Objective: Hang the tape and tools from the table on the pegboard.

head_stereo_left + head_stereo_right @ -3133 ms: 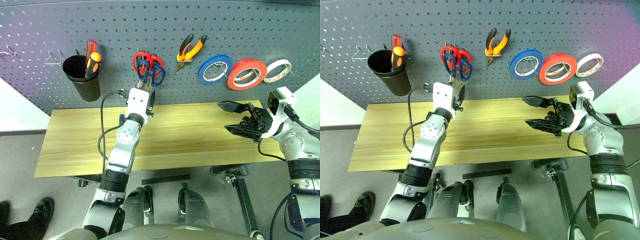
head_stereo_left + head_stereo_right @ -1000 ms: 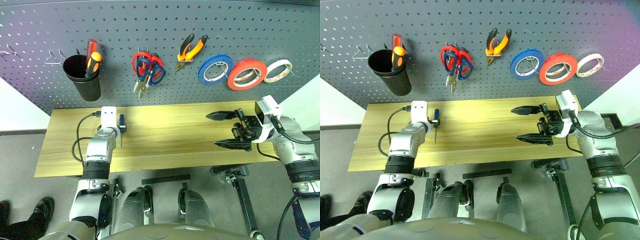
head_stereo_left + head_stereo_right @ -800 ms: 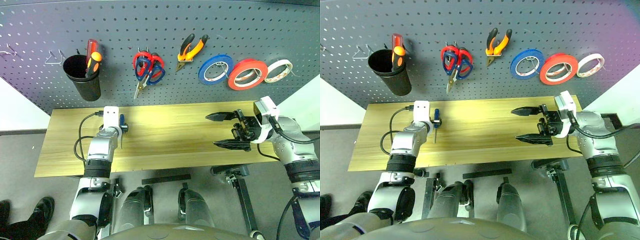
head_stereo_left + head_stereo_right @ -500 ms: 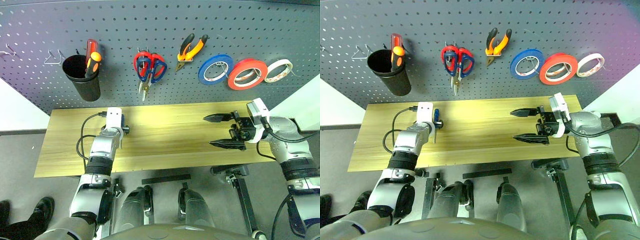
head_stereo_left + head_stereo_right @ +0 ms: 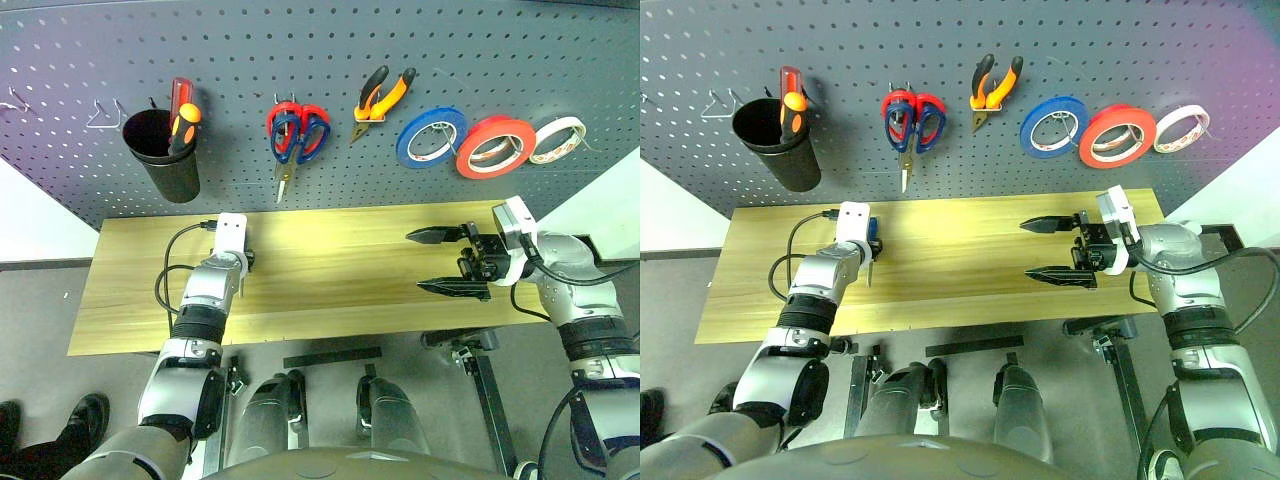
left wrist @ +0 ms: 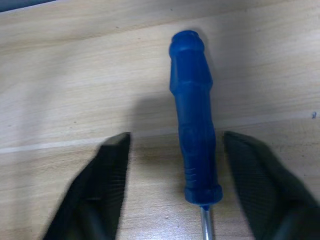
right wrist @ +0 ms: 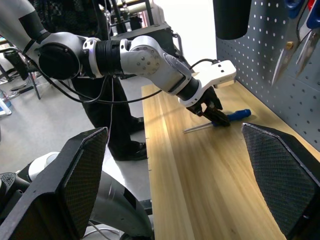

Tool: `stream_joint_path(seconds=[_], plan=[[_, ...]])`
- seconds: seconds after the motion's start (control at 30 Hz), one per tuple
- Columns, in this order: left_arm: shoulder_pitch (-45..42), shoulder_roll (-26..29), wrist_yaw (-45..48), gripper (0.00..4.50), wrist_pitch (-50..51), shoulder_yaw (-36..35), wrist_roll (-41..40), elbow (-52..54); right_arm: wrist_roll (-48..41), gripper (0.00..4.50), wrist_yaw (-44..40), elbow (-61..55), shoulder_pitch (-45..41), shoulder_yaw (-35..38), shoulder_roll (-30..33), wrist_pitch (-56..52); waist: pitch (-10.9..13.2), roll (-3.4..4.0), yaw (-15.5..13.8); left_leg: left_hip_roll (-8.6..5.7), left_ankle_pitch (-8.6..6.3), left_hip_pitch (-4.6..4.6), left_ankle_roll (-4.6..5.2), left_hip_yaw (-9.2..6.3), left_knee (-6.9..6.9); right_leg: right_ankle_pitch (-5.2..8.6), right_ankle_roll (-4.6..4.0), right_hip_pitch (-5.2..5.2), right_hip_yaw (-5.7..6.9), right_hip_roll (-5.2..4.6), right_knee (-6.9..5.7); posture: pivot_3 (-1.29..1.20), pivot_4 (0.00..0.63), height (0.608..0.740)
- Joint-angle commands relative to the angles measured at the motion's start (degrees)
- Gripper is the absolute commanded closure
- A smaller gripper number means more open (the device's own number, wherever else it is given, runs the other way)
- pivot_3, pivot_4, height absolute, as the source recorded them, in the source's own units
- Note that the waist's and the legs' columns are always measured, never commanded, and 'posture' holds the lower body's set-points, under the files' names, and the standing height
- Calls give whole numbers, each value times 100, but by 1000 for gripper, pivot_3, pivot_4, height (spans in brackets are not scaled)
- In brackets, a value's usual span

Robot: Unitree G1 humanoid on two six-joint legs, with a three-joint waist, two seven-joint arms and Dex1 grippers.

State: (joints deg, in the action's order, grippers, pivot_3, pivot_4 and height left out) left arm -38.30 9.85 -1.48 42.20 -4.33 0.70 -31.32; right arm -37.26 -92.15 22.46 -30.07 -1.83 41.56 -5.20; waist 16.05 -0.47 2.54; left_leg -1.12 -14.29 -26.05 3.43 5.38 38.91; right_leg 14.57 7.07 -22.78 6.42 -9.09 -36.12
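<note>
Blue-handled screwdriver (image 6: pixel 194 135) on table (image 5: pixel 340 270), between left fingers (image 6: pixel 105 185).

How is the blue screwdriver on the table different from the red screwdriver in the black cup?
The blue screwdriver lies flat on the wooden table; the red screwdriver stands handle-up in the black cup on the pegboard. The blue one shows its metal shaft; the cup hides the red one's. The blue one lies between the left gripper fingers; no gripper is near the red one. Both have plastic handles.
</note>
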Motion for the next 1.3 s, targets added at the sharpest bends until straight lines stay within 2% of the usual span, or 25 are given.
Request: stream_joint_path(seconds=[0.03,0.13,0.17,0.4,0.6,0.67,0.83,1.0,1.3], plan=[[-102,-9,38,2858,-32,77,42,-3,-38,0,-35,-201,13,197,2,-14,1,0,0,0,0,0,0,1,-1,0,0,-1,0,0,0,-233,296,740],[-115,-10,47,3786,-27,92,38,-13,-34,0,-35,-209,13,204,0,-24,2,2,2,0,0,0,0,4,-3,0,0,-2,0,-2,1,-232,295,740],[-116,-5,62,3934,-10,99,33,-15,-34,0,-35,-211,11,205,-1,-28,3,2,2,0,0,0,0,5,-4,0,0,-3,0,-3,1,-234,297,740],[18,-102,-55,3933,149,2,-43,191,-68,0,-35,-168,-18,201,-9,-49,10,8,-1,0,-1,0,1,8,-6,0,0,-5,0,-5,2,-226,296,740],[691,-276,-278,3933,-128,54,56,1432,-290,0,-35,-138,-77,230,16,-197,12,9,3,0,-3,0,4,18,-16,0,0,-11,0,-9,6,-218,288,740],[1009,-241,-419,3933,-577,299,324,1805,-336,0,-35,-99,-101,247,2,-208,12,9,4,0,-2,0,3,20,-20,0,0,-15,0,-10,6,-215,285,740],[1787,-417,-874,3933,-262,417,667,2711,-468,0,-35,-33,-169,262,-15,-237,12,9,2,-5,-6,1,10,38,-30,-1,-1,-22,5,-28,9,-205,275,740],[2308,-485,-912,3933,-353,606,881,3398,-691,0,-35,92,-242,286,15,-308,12,9,-17,-6,-9,-1,15,56,-38,-2,0,-36,11,-39,9,-198,267,740],[2840,-90,-1055,3933,-1310,1352,1778,4085,-924,0,-35,429,-340,256,26,-285,11,9,-7,-6,-10,-1,17,68,-54,-4,-1,-46,14,-44,15,-190,252,740]])
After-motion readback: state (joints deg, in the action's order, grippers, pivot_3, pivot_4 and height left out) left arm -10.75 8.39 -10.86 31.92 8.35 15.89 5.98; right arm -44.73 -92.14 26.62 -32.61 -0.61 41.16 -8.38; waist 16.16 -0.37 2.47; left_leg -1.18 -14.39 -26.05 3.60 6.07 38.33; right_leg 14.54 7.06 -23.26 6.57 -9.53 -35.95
